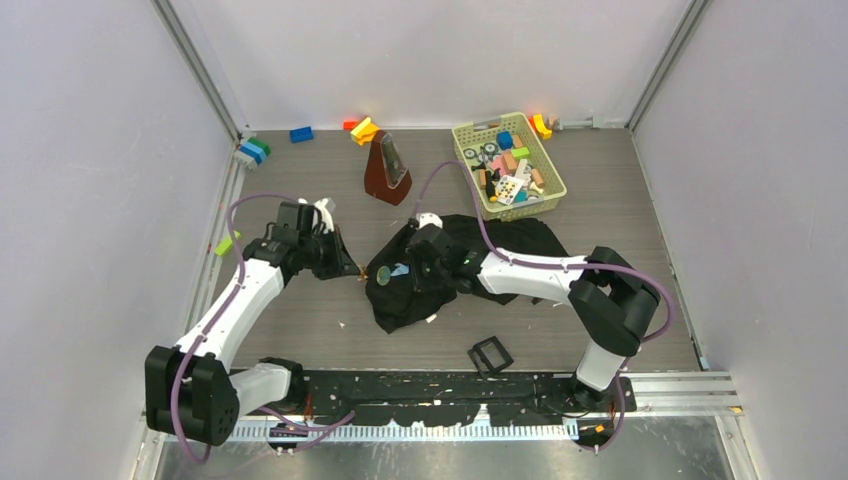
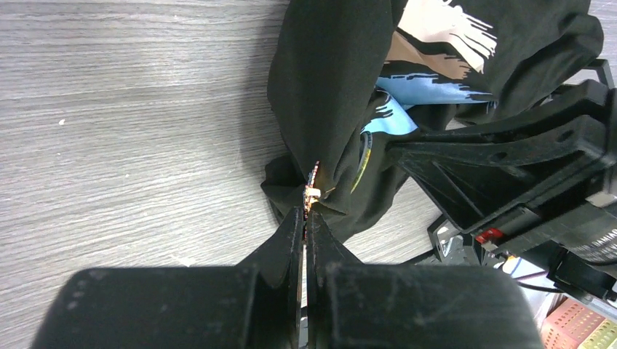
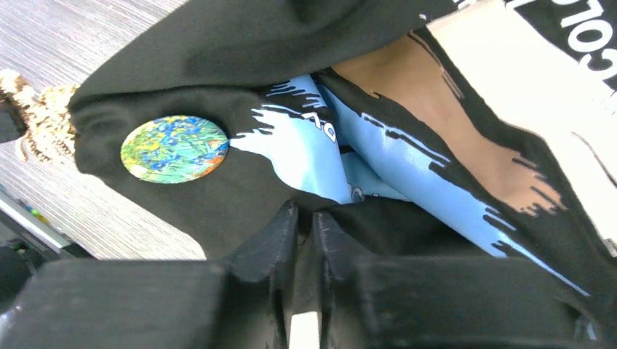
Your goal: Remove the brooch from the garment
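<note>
While right wrist shows badge (image 3: pixel 174 149) face-on, left tool (image 2: pixel 306 215) clamped on brooch (image 2: pixel 313 192), right tool (image 3: pixel 305 217) pinching garment (image 3: pixel 218 43).

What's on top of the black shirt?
A round colourful badge sits on the black shirt. A gold lacy brooch is at its edge, pinched by the left hand. How they fasten is hidden by the cloth.

in the right wrist view the brooch (image 3: pixel 40 109) sits at the left edge, half tucked behind a fold of the garment (image 3: pixel 240 43), which itself runs off the top and right. from the left wrist it is a tiny speck at the tips of the left gripper (image 2: pixel 306 214), its shape unreadable.
</note>
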Robot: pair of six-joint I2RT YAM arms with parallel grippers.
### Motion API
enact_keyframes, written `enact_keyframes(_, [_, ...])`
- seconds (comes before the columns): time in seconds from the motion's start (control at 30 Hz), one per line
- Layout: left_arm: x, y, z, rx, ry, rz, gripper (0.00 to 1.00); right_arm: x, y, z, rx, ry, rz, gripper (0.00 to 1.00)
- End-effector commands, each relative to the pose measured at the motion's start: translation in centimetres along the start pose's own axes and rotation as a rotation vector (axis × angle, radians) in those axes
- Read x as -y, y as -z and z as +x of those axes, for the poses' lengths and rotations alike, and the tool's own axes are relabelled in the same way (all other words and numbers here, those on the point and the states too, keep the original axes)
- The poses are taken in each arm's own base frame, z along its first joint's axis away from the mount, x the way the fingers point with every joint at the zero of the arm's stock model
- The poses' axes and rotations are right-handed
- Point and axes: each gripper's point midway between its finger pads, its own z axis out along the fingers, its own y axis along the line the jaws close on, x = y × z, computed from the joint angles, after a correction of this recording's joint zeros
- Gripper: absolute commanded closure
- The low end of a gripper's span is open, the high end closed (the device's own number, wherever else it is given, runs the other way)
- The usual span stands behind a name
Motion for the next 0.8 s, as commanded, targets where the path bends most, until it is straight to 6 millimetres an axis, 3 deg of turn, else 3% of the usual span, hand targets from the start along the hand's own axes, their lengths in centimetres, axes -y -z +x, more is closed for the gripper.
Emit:
enact_keyframes(0.0, [-0.2,-0.3,0.0,-0.009,-0.018,-0.012,1.00,-1.9,1.2,-3.7,0.084,0.034,-0.028,0.90])
enact_keyframes(0.07, [-0.5,-0.4,0.1,-0.017,-0.015,-0.023,1.00,-2.6,2.0,-4.8,0.104,0.037,-0.041,0.98])
enact_keyframes(0.33, [-0.9,-1.0,0.5,-0.042,-0.008,-0.035,1.00,-2.9,6.2,-8.8,0.204,0.061,-0.038,1.00])
enact_keyframes(0.43, [-0.9,-1.5,1.0,-0.075,-0.003,-0.039,1.00,-2.7,8.2,-11.3,0.256,0.053,-0.036,0.99])
enact_keyframes(0.5, [-0.8,-1.7,1.5,-0.104,-0.005,-0.040,1.00,-2.1,9.5,-12.9,0.291,0.026,-0.037,1.00])
enact_keyframes(0.6, [-0.6,-2.1,2.3,-0.143,-0.022,-0.055,1.00,0.2,11.3,-15.4,0.339,-0.084,-0.061,1.00])
enact_keyframes(0.77, [1.4,-2.2,4.2,-0.243,-0.074,-0.019,1.00,2.5,11.9,-16.2,0.342,-0.165,-0.110,0.99])
